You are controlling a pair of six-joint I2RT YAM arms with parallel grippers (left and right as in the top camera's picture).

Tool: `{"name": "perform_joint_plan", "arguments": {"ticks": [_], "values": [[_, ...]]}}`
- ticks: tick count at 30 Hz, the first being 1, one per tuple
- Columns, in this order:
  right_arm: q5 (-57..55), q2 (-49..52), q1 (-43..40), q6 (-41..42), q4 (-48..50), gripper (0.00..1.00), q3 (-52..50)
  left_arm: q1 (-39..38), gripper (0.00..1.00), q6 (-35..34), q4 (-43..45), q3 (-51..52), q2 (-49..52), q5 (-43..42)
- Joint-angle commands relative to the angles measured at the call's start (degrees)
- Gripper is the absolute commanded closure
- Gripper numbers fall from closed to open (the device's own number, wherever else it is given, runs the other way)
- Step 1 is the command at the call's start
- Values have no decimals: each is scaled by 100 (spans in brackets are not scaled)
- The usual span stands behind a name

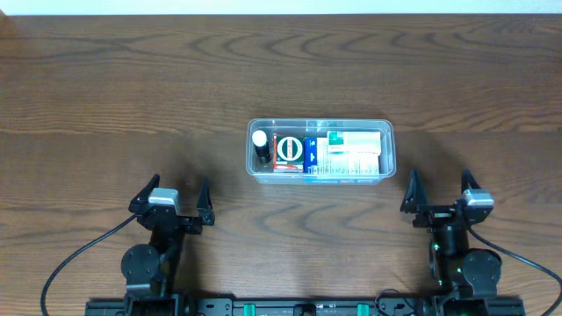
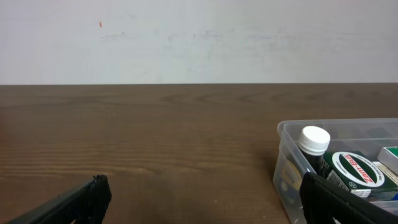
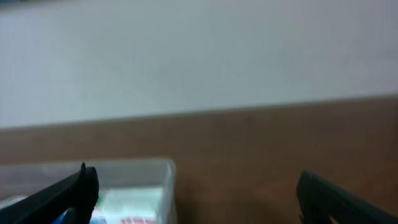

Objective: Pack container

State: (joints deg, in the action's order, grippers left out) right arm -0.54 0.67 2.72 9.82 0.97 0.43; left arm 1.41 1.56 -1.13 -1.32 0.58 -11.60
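The clear plastic container (image 1: 320,125) sits at the table's middle. Inside it lie a dark bottle with a white cap (image 1: 260,143), a dark green box with a white oval logo and white and green boxes (image 1: 353,152). My left gripper (image 1: 170,198) is open and empty, near the front edge, left of and below the container. My right gripper (image 1: 439,191) is open and empty, right of and below it. The left wrist view shows the container's left end (image 2: 287,163) with the capped bottle (image 2: 314,142) beyond my right finger. The right wrist view shows the container's right corner (image 3: 165,180).
The brown wooden table (image 1: 123,96) runs to a white wall at the back. Black cables trail from both grippers at the front edge.
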Motion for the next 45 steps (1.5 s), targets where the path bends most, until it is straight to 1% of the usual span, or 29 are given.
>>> {"name": "perform_joint_plan", "arguments": {"ticks": [1,6,45], "values": [[-205,-39,50,-66,-417,1,-13,28,2,79,-186,109,-35,-35],[-205,-37,46,-476,-505,1,-13,28,2,79,-186,109,-35,-35],[-203,-35,46,-474,-503,1,-13,28,2,79,-186,109,-35,-35]]}}
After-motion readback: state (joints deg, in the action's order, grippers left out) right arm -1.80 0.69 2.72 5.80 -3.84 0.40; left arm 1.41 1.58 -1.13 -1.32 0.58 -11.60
